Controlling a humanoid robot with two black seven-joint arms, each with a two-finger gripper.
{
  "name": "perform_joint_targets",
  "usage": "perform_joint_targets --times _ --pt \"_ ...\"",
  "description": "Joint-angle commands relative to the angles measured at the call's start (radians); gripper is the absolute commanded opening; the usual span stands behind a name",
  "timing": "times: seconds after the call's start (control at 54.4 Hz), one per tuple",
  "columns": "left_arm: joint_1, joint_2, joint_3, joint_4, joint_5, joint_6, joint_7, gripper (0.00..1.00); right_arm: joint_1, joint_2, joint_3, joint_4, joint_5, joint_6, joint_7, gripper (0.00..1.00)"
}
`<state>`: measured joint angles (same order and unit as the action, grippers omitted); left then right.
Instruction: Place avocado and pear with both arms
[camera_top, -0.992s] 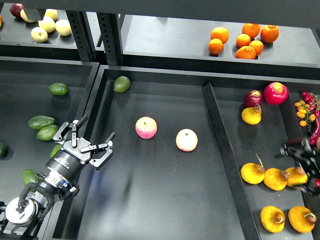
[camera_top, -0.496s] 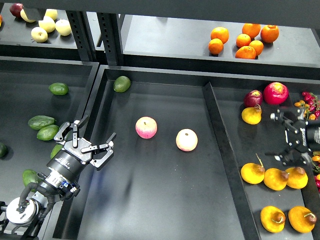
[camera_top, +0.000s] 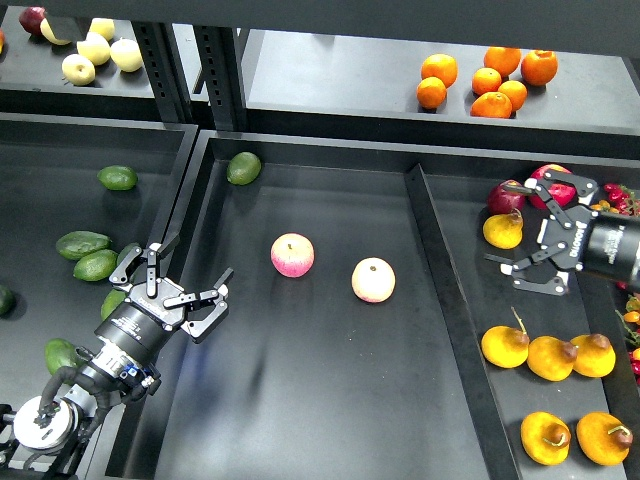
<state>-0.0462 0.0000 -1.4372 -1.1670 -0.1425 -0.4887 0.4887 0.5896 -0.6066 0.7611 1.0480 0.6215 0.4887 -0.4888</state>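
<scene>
I judge the pear (camera_top: 502, 230), right bin, and avocado (camera_top: 243, 167), centre bin's far corner, firm, smooth, slippery: grip each widest girth; left gripper (camera_top: 183, 287) and right gripper (camera_top: 533, 245) fingers spread, empty.

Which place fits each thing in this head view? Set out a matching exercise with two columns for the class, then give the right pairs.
Things:
1. avocado
2. oranges
3. left gripper
4. right gripper

Places:
A. on the upper shelf at the back right
B. open, beside a yellow pear in the right tray
C. top left corner of the middle tray
D. open, over the wall between the left and middle trays

Pairs: 1-C, 2-A, 3-D, 4-B
</scene>
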Motion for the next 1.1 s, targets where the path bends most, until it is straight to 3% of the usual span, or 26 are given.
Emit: perform_joint_targets --times 0.0,0.312,0.588,1.084 --pt "0.0 0.0 0.0 0.003 0.0 0.0 0.0 0.99 -0.089 0.12 0.161 0.0 -0.002 0.0 0.0 1.0" --pt "0.003 0.0 0.0 0.006 0.0 0.0 0.0 0.99 -0.275 0.425 0.489 0.007 -0.006 0.0 0.0 1.0" --pt "0.003 0.0 0.004 0.007 0.0 0.0 0.0 0.99 -0.422 0.576 0.538 0.026 -0.011 -0.009 0.0 1.0" --pt "0.002 0.0 0.055 -0.002 0.0 0.0 0.0 0.99 -0.573 0.607 0.538 0.106 -0.1 -0.01 0.0 1.0"
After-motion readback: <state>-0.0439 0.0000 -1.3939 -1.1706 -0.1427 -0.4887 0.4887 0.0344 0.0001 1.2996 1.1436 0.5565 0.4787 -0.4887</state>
